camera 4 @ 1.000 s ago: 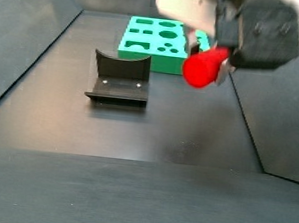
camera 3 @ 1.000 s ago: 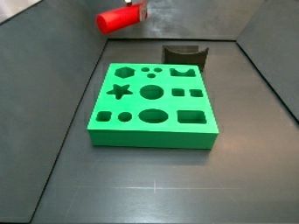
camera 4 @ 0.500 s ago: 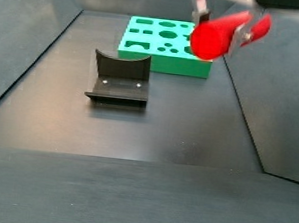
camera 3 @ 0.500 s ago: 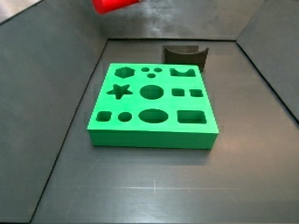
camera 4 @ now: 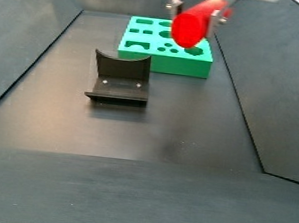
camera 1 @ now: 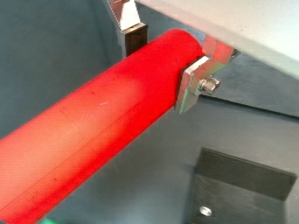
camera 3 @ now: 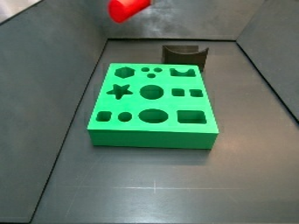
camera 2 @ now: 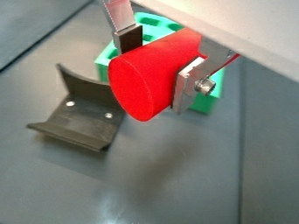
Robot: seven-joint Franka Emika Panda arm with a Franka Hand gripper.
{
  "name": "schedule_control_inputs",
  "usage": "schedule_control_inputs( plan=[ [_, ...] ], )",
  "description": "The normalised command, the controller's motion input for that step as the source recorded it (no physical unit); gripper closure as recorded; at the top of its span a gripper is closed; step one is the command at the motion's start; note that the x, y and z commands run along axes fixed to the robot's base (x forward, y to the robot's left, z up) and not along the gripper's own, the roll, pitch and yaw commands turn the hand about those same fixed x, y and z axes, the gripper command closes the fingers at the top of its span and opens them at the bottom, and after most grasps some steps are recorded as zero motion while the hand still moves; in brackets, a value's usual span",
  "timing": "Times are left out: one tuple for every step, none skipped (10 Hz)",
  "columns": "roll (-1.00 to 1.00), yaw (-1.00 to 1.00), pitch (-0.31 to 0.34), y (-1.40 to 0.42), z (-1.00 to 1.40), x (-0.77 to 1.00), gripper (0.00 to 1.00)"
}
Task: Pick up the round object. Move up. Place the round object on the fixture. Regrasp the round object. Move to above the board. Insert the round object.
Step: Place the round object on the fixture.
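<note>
The end effector is closed on the round object, its flat silver fingers pressing the red cylinder from both sides near one end, so that most of the peg juts out past the pads, as both wrist views show. In both side views the peg hangs high in the air, clear of everything below; in a side view only its red end shows at the upper border, with the arm out of sight. The board lies flat on the dark floor, all its cut-outs empty, and the fixture stands apart from it, near one of its edges, with nothing in its curved notch. A wrist view shows the fixture on the floor below the held peg, off to one side of it, with a corner of the board behind. Judging from this, the pick-up is done and the lift is in hand or just ending; the placing on the fixture is not yet done. The next move calls for carrying the peg over the fixture, lining its long axis with the notch, and lowering it gently so it seats without rolling off before the fingers let go.
</note>
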Motion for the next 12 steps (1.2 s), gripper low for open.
schedule_control_inputs(
  plan=[
    [0.19,1.0,0.133,-0.28,-0.08,1.0,1.0],
    [0.24,1.0,0.177,-0.22,-0.07,1.0,1.0],
    [0.27,0.97,0.201,-0.2,-0.06,1.0,1.0],
    [0.24,0.56,0.194,-0.15,-0.03,1.0,1.0],
    [0.21,0.41,0.185,-0.11,-0.02,0.98,1.0],
    [0.16,0.22,0.171,-0.06,-0.01,0.84,1.0],
    [0.14,0.14,0.157,-0.04,-0.01,0.75,1.0],
    [0.12,0.09,0.154,-0.02,0.0,0.65,1.0],
    [0.12,0.06,0.157,-0.02,0.0,0.56,1.0],
    [0.11,0.05,0.157,-0.01,0.0,0.44,1.0],
    [-1.0,0.28,-0.035,0.15,0.26,0.74,1.0],
    [-1.0,0.27,-0.027,0.15,0.26,0.64,1.0]
  ],
)
